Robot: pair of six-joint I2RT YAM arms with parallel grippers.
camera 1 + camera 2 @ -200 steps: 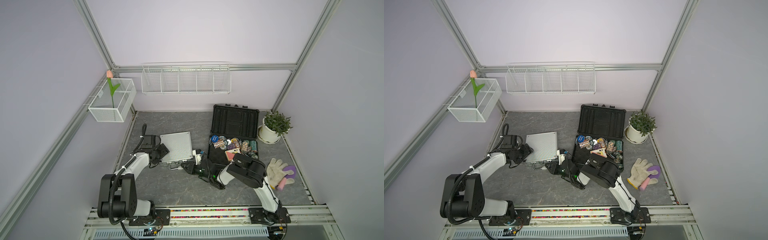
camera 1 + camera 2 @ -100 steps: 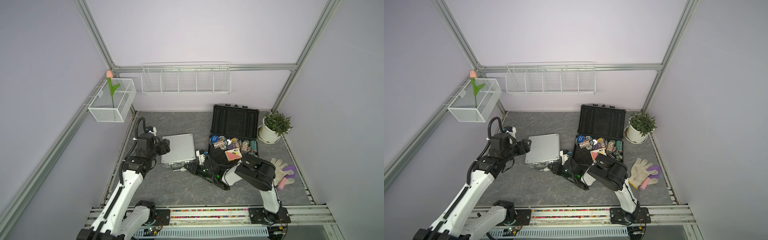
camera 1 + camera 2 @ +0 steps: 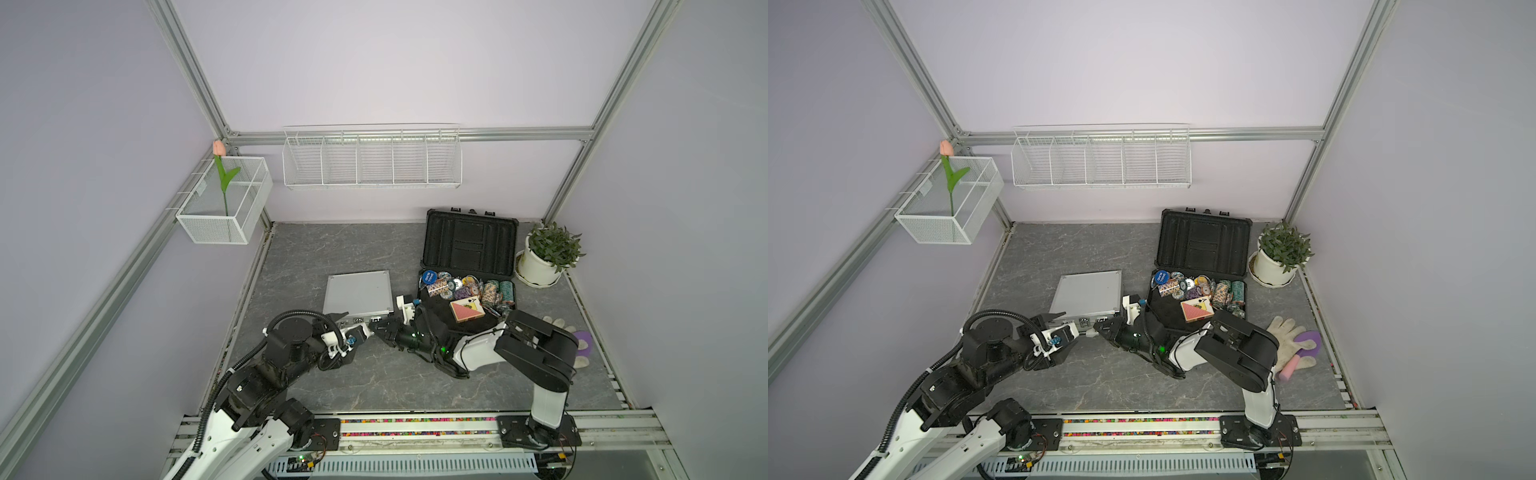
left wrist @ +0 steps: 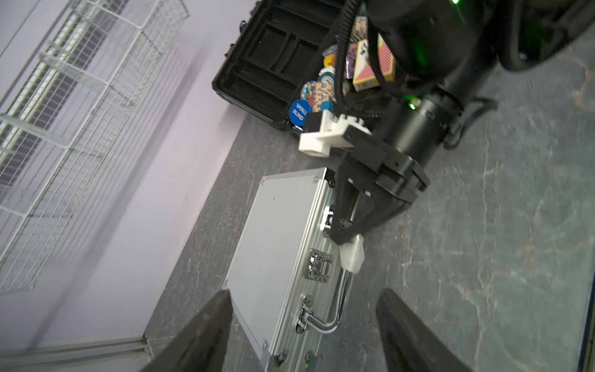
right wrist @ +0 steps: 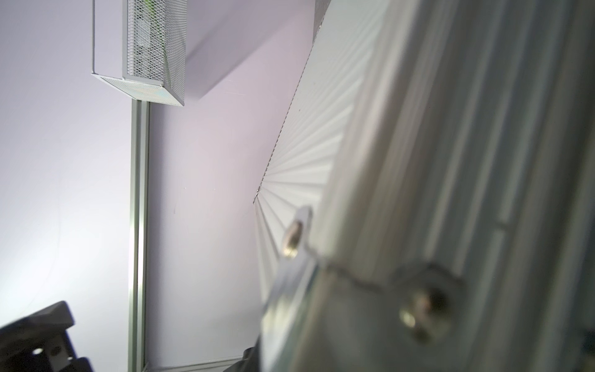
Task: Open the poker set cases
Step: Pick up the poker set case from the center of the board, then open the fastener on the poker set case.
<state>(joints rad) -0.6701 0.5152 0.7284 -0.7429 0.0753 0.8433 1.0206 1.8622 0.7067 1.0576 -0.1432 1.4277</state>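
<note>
**One case open, the silver one yet to open**

In both top views the black case (image 3: 470, 245) stands open at the back right corner of the desk (image 3: 316, 257). Its lid is upright beside the potted plant (image 3: 548, 253), and chips (image 3: 469, 286) and a card box (image 3: 467, 311) show in its base, so that half of the job looks done. The silver case (image 3: 358, 292) is closed but tilted, its front raised, near the middle of the desk, handle side toward the front edge, and is what remains. Both arms meet at that side. The left pincer (image 3: 351, 325) sits just off the case's front left corner with its jaws apart and nothing in them. The right pincer (image 3: 376, 326) has its jaws together, its tip at the case's front side.

In the left wrist view the left pincer's two dark fingers (image 4: 206, 331) are spread wide to either side of the case's near corner, gripping nothing. The right pincer is closed to a point, and its dark tip holds the white grip of the chrome handle (image 4: 335, 309), between the two latches (image 4: 317, 267). The nearer latch looks fastened, while the farther one is half hidden behind the pincer.

The right wrist view gives only a blurred close-up of the silver case's ribbed side and rivets, very near the lens, and its own jaws are not seen there
</note>
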